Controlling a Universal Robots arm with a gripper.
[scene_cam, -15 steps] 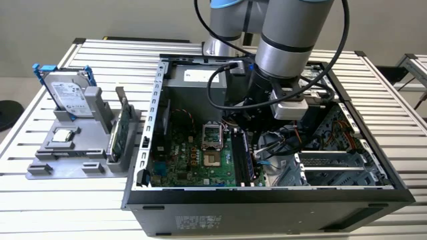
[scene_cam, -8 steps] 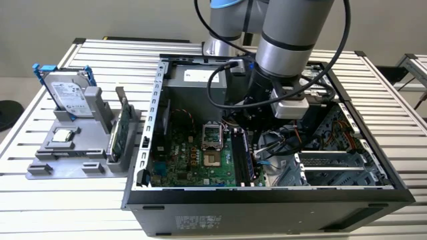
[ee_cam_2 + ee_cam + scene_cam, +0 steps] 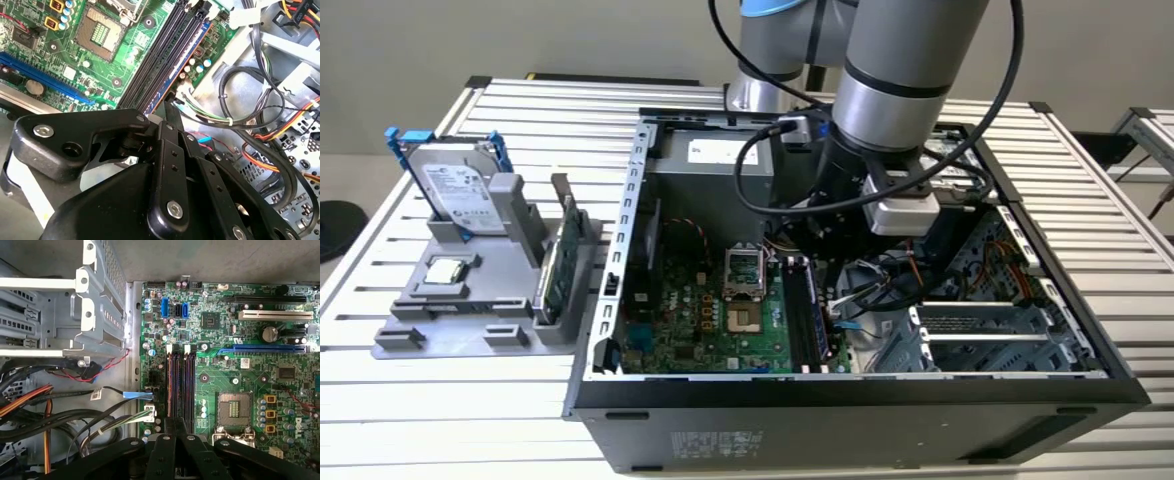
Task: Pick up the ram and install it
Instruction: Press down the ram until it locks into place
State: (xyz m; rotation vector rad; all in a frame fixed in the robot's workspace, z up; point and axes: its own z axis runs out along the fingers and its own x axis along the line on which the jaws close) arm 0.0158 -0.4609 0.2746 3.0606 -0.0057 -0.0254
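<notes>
**A:** Start big. Where does the job stand?

**B:** The open computer case [image 3: 854, 420] lies on its side on the slatted table [image 3: 1067, 180]. The arm [image 3: 907, 60] reaches down into it from above, with its wrist roughly upright over the memory slots on the motherboard [image 3: 707, 320]. I'd judge this to be the install step, not the pick-up.

**A:** Why?

**B:** The ram [image 3: 187, 62] is no longer out on a rack. In the second wrist view the dark blue stick lies along the outermost of the black slots [image 3: 181, 385], the one nearest the bundle of cables [image 3: 250, 100]. It looks lined up along its whole length. I can't tell whether it is pushed fully home.

**A:** And the gripper?

**B:** The gripper [image 3: 169, 107] sits over the near end of that stick, pointing down the line of the slots. Its fingers [image 3: 169, 426] are drawn together, and I can see no gap between them. The tips meet the end of the stick, but I can't make out whether they nip its top edge or only bear on it.

**A:** What does seating it call for?

**B:** As I see it, a straight push down along the slot with no sideways lean, so the stick goes in level. The cables just beside it also have to stay clear.
</notes>
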